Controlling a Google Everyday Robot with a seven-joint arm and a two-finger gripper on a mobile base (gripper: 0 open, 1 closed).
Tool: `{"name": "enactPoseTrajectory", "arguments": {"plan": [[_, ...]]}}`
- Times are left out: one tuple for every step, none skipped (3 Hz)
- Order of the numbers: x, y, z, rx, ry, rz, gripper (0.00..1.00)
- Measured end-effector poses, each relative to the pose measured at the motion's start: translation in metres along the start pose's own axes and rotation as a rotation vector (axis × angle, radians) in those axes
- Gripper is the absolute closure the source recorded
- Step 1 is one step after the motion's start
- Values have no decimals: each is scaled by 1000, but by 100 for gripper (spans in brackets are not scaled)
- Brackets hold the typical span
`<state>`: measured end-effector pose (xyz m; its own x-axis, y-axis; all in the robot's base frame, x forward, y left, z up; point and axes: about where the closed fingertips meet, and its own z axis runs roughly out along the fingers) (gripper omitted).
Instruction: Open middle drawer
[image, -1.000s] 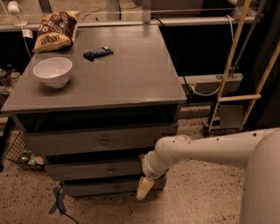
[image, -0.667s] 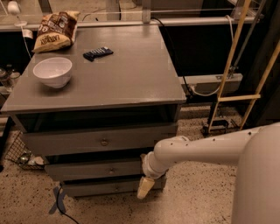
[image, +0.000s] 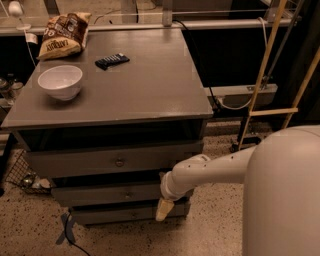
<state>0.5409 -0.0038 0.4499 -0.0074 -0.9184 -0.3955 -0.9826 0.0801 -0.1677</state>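
Below the grey tabletop's (image: 150, 85) front edge, the cream claw (image: 164, 209), fully open, hangs unmoved by the shallow grey wooden middle drawer's (image: 100, 194) right end, small round knob (image: 129, 195) ungrasped.

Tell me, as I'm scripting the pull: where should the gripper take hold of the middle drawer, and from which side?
Take the small round knob centred on the middle drawer, coming straight from the front. Its face is flat, so the knob alone stands out. The gripper hangs low by one end of that drawer, away from the knob.
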Motion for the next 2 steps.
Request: {"name": "enactPoseTrajectory", "arguments": {"plan": [[-1, -16, 9, 35, -19, -6, 0], [-5, -31, 30, 38, -59, -14, 0]]}}
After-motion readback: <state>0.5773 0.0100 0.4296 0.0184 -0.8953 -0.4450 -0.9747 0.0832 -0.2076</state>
